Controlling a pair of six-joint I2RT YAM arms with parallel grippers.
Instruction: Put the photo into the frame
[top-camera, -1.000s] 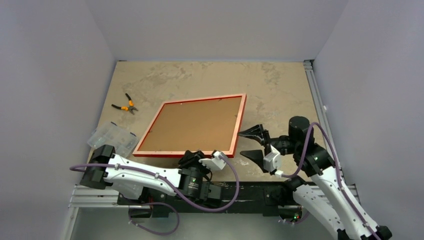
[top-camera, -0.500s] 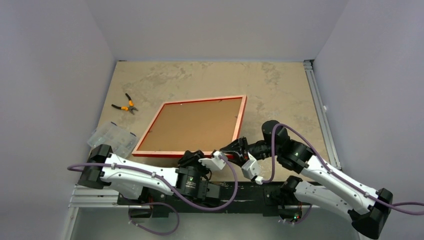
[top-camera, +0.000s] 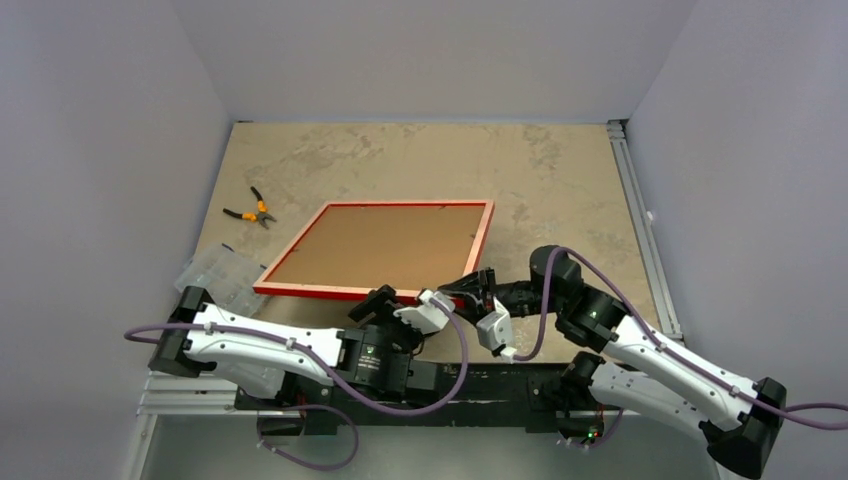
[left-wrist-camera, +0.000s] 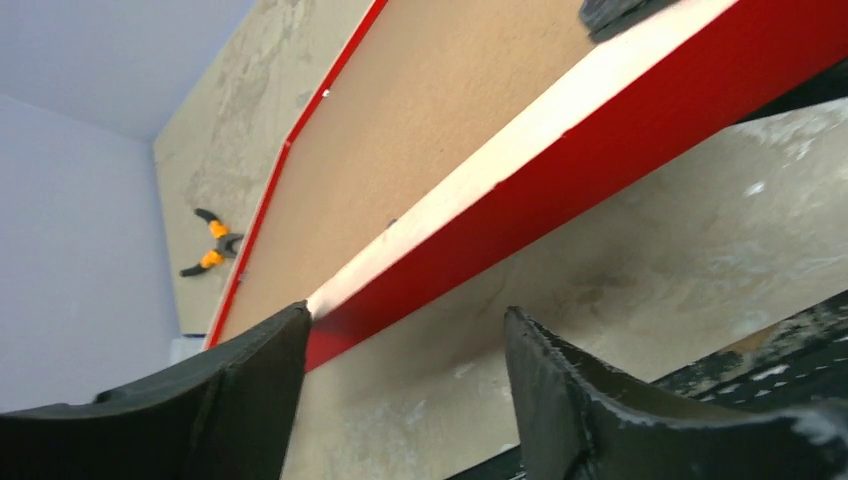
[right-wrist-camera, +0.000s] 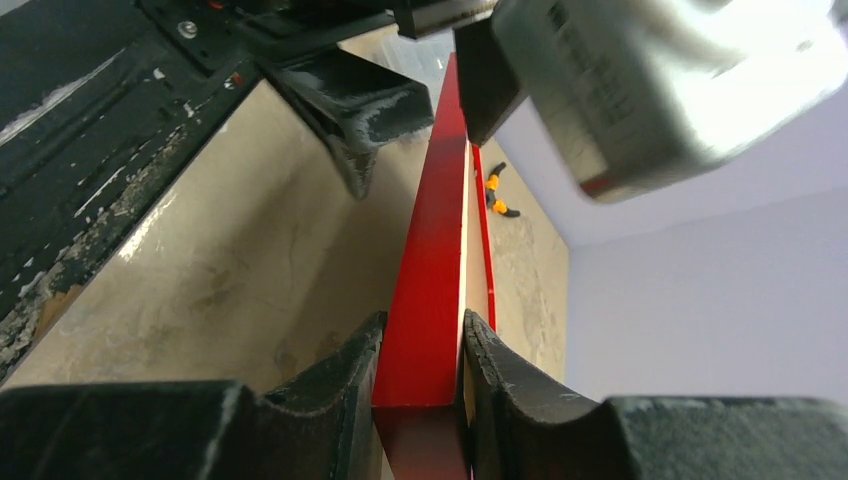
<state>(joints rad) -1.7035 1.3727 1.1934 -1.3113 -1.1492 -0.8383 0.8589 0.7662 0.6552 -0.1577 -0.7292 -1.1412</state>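
item 1. the frame (top-camera: 478, 250): large thin rectangular picture frame, red rails, pale wood-coloured rear rim. it lies back side up at the middle of the tan mottled table top (top-camera: 560, 190), with a plain brown backing board (top-camera: 375, 245) filling its opening. its long axis runs left to right across the table, slightly skewed, so the far right corner points toward the right wall. the near long rail sits up off the surface with a shadow under it in my left wrist view, so the frame slopes down toward its far rail.

item 2. my right gripper (right-wrist-camera: 420, 385): black fingers pressed against both faces of the red rail, pinching the frame at its near right corner. from above, it sits at that same corner (top-camera: 468, 288).

item 3. my left gripper (left-wrist-camera: 405, 315): fingers spread wide, nothing held, set at the near long rail just left of my right gripper. the rail crosses above the gap between the fingers. one fingertip (left-wrist-camera: 295, 320) overlaps the rail's pale upper edge in view, but i cannot tell if it presses on it.

item 4. small pliers with orange and black handles (top-camera: 250, 210): flat on the table, beyond the frame's left end, well apart from it.

item 5. clear plastic box (top-camera: 215, 272): at the near left of the table, just beside the frame's near left corner.
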